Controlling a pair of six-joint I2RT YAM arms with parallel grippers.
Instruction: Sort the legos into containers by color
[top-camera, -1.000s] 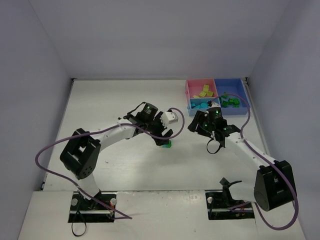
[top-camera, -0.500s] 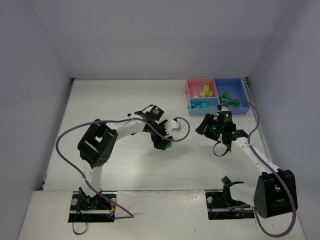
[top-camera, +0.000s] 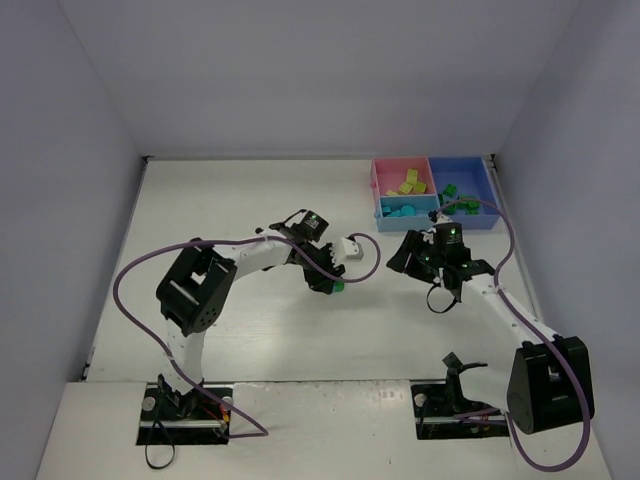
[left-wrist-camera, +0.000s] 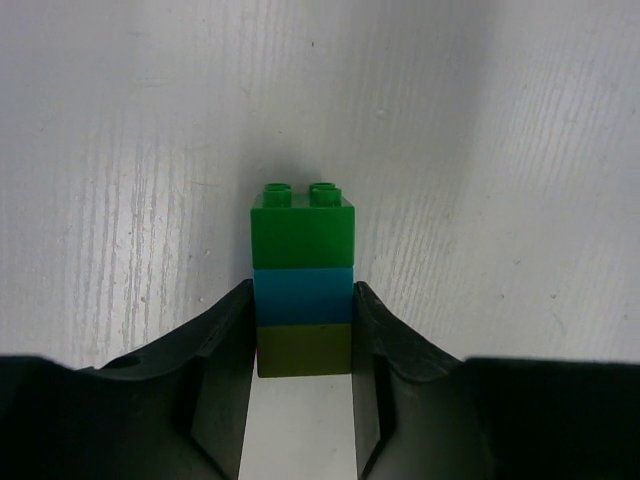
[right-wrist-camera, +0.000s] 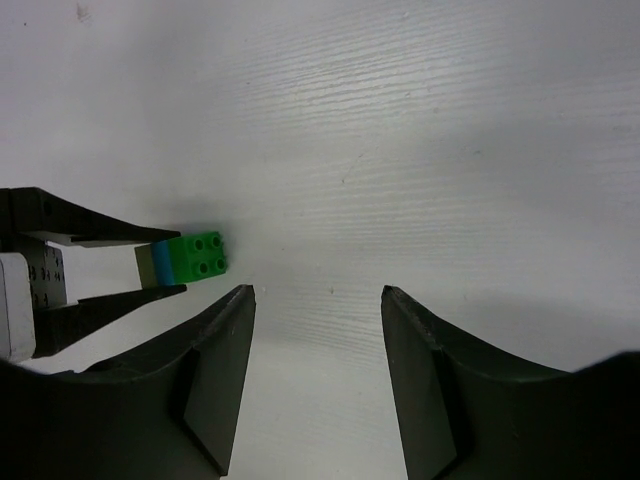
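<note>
Since a second ago the left gripper has come down and closed and the right gripper (top-camera: 412, 252) has barely moved, still facing the left one. Both arms now meet over the white table (top-camera: 220, 200), well apart from the containers at its far right corner. There the pink tray (top-camera: 377, 178) holds yellow-green bricks, the light blue tray (top-camera: 381, 212) cyan ones and the darker blue tray (top-camera: 472, 168) green ones. The left gripper (left-wrist-camera: 303, 330) is clenched on a three-colour stack (left-wrist-camera: 302, 270), squeezing its cyan-blue and yellow-green layers. The green brick (right-wrist-camera: 200, 255) sticks out past the fingertips toward the right arm. The right gripper's jaws stand wide apart with nothing between them, near the stack but not touching it. The step in hand looks like splitting this stack before it can be sorted. Next, the right gripper likely needs to advance, close on the green brick alone and pull or twist it off while the left holds firm.
</note>
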